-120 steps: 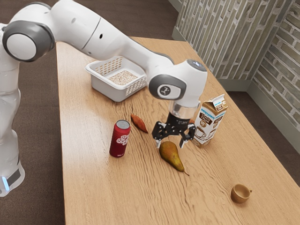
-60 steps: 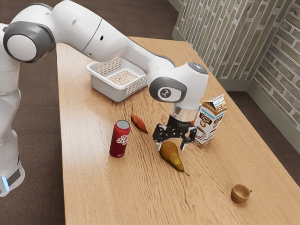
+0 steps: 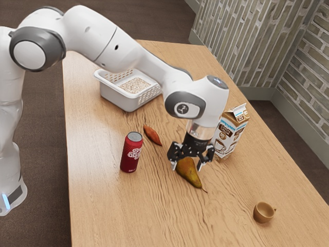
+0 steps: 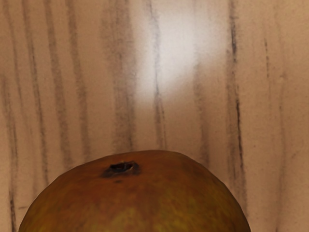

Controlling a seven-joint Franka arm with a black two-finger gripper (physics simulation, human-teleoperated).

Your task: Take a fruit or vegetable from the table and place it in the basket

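In the exterior view, the black gripper (image 3: pixel 186 165) is poised at the blunt end of a green-brown pear (image 3: pixel 190 175), its 2 fingers (image 3: pixel 210 154) spread; the pear is supported by the pale wooden desk (image 3: pixel 103 206). In the wrist view, its dark-pitted end is seen.

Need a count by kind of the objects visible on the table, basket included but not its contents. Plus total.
Produce: 2 (pear, reddish-orange tapered piece)
Drink can: 1
Carton: 1
Cup: 1
Basket: 1
Total visible: 6
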